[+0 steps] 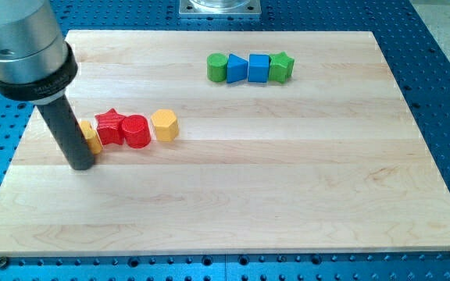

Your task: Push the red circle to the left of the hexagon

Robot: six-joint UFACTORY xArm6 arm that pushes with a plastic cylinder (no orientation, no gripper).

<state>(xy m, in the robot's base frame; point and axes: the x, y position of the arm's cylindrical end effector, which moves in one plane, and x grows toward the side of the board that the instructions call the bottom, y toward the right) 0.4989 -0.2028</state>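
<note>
The red circle (136,131) lies on the wooden board (287,179) at the view's left, just left of the yellow hexagon (165,125), with a slight gap between them. A red star (111,126) touches the circle's left side. A yellow block (91,136) lies left of the star, partly hidden by my rod. My tip (80,165) rests on the board at the lower left of the yellow block, left of the whole row.
Near the view's top sit a green round block (218,68), a blue triangle (237,69), a blue cube (258,68) and a green star (281,67) in a touching row. The board's left edge is close to my tip.
</note>
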